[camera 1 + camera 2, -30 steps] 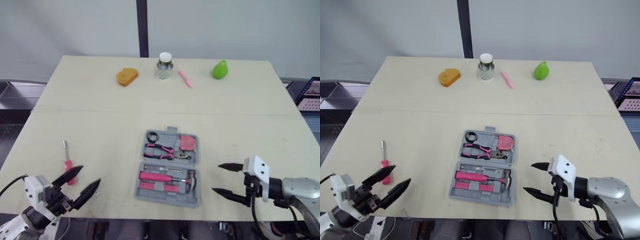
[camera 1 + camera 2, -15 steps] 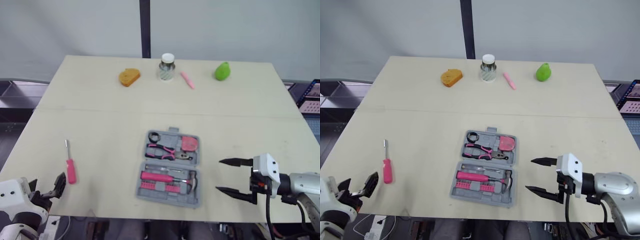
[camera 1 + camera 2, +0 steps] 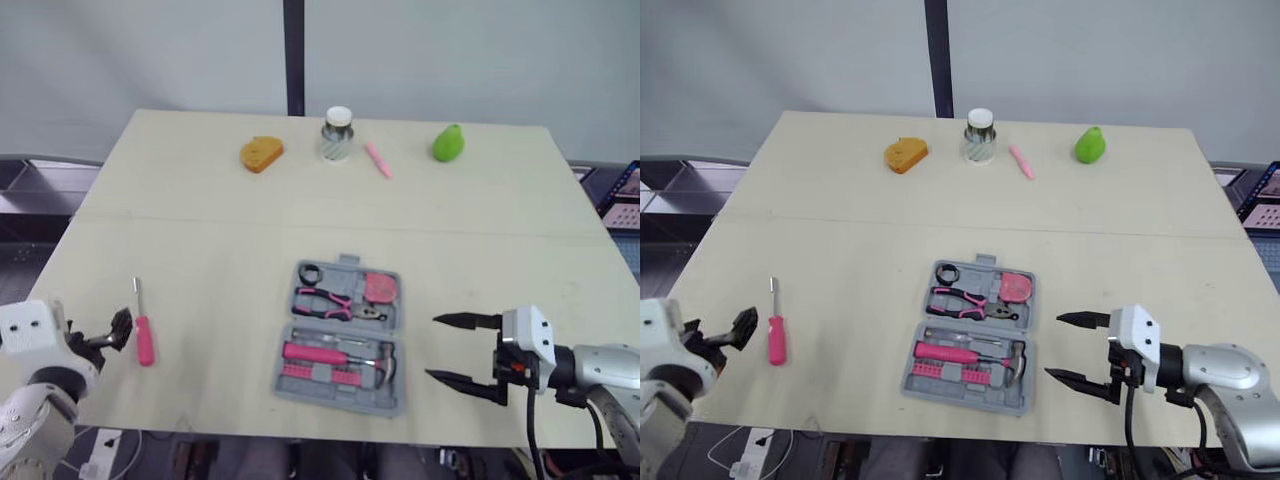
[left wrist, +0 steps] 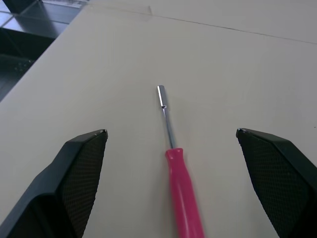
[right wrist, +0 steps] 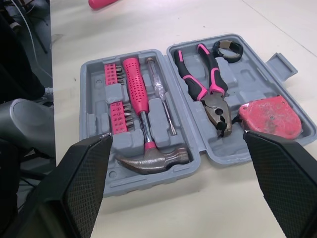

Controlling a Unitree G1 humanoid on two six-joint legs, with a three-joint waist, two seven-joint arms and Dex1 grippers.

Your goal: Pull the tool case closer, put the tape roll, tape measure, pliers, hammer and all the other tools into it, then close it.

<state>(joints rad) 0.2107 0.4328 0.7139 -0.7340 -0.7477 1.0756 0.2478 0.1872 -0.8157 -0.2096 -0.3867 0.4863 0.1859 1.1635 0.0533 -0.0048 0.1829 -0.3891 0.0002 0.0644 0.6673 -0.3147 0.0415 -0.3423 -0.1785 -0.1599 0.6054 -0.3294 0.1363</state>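
Left gripper (image 4: 171,133), its two black fingers spread wide, hovers well above the pale wooden table (image 3: 860,200) near its left front corner, lined up on a pink-handled screwdriver (image 3: 775,340) that lies alone, well apart from the open grey plastic tool case (image 5: 91,99). The left wrist view shows the tool running lengthwise between the fingers, metal tip pointing away and handle toward the wrist. The case sits at the middle of the table's front edge, both halves flat, already holding the black tape roll (image 5: 228,48), the red tape measure (image 5: 270,119), the pink-gripped pliers (image 5: 205,84), the pink-handled hammer (image 5: 148,161) and a row of pink bits (image 5: 115,94). Right gripper (image 3: 1053,347) waits just beside the case's right side, fingers likewise apart and holding nothing. Picking up the screwdriver appears to be the step in hand, with closing the lid to follow. To do it well, the left gripper should probably settle lower until both fingertips bracket the thick handle rather than the thin shaft, which could slip or roll, and close across the handle's middle so the tool lifts level. A free slot in the case cannot be made out from here, so the placement may need care.
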